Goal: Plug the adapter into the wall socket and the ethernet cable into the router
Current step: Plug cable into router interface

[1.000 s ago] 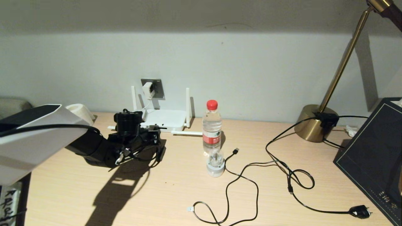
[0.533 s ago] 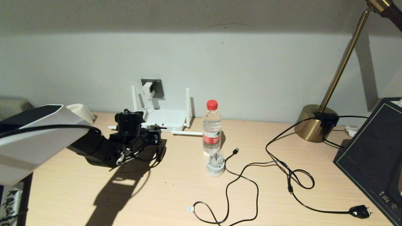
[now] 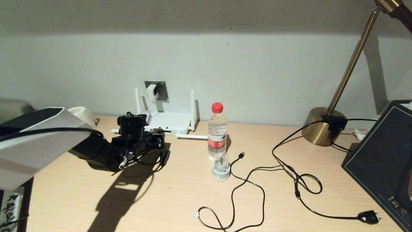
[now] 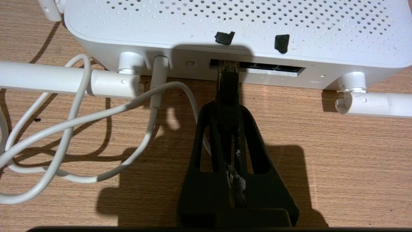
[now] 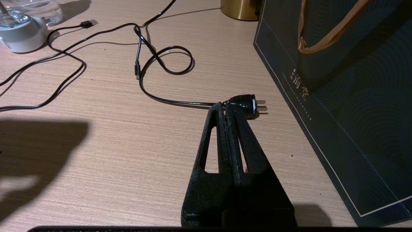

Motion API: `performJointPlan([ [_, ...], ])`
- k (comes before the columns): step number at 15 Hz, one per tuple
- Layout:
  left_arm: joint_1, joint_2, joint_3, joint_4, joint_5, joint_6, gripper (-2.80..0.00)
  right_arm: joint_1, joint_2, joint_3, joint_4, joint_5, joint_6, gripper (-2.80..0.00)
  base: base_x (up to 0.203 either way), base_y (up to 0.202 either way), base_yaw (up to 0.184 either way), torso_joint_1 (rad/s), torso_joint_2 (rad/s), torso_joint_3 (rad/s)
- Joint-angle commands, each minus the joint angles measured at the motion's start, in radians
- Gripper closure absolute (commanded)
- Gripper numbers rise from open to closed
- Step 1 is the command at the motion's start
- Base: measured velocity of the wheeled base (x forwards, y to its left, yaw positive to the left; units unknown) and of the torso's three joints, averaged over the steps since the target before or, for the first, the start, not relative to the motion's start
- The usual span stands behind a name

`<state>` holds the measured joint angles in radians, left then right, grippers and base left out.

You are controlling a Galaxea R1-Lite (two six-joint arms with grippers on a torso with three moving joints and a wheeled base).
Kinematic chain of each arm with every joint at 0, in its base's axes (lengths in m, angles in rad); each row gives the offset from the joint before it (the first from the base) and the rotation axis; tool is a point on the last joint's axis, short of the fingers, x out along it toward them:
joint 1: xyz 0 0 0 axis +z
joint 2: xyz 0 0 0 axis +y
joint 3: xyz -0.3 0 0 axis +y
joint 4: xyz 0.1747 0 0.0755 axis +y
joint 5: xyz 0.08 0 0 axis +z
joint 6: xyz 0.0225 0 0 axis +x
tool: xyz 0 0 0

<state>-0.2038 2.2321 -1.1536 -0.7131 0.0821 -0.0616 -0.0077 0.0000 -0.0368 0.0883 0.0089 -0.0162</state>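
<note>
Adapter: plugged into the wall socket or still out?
Plugged in. In the head view the adapter sits on the wall socket above the router, its white cord hanging down.

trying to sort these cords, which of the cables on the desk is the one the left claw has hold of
The ethernet cable: the left claw is shut on its black boot, its clear tip at the router port. The USB-tipped cable and black plug lie loose, ungripped.
</note>
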Motion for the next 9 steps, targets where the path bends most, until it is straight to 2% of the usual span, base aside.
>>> performJointPlan([
  [1,0.001,-0.003,0.002,-0.005,0.001,-0.001,0.00,0.000,0.001,0.000,0.001,0.000,-0.001,0.00,0.000,0.000,0.000,0.000,0.00,0.000],
  [9,0.009,-0.004,0.014,-0.005,0.001,-0.009,0.00,0.000,0.000,0.000,0.001,0.000,-0.001,0.00,0.000,0.000,0.000,0.000,0.00,0.000],
])
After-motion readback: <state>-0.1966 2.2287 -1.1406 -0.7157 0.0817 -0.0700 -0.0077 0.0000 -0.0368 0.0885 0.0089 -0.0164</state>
